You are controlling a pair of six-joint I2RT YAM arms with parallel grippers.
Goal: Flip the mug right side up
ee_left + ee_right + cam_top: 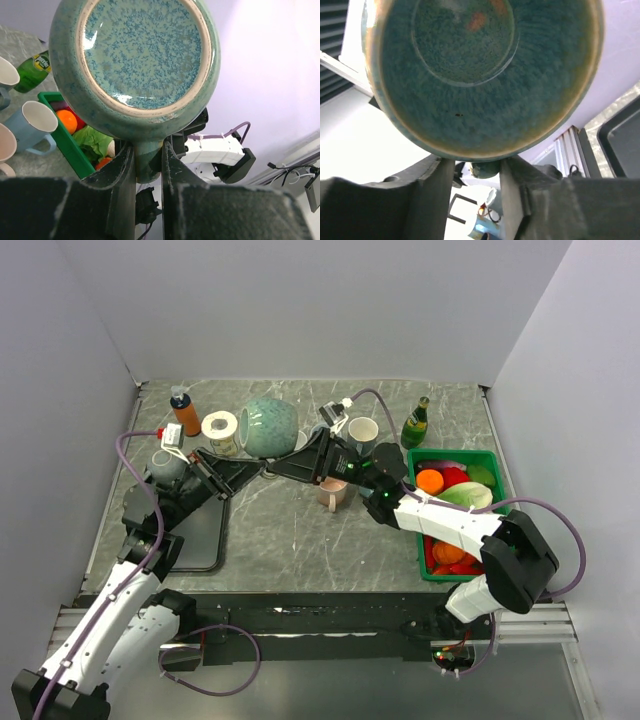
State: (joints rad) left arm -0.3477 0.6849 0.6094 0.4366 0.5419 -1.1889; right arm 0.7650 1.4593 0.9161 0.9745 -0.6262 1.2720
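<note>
A large teal speckled mug [270, 427] hangs on its side above the table at the back middle. My left gripper [255, 468] is shut on its handle [148, 161]. The mug's glazed base [142, 50] faces the left wrist camera. My right gripper [278, 467] comes from the other side, facing the mug's mouth. In the right wrist view the mug's inside [470, 65] fills the frame. My right gripper [476, 167] is open, one finger on each side of the handle stub [485, 170], with gaps to it.
An orange bottle [185, 412] and a white roll [220, 428] stand at the back left. A white mug [362, 430], a pink mug [333, 493] and a green bottle [416, 423] stand right of centre. A green bin [457, 455] of produce is at the right, a black tray [195, 535] at the left.
</note>
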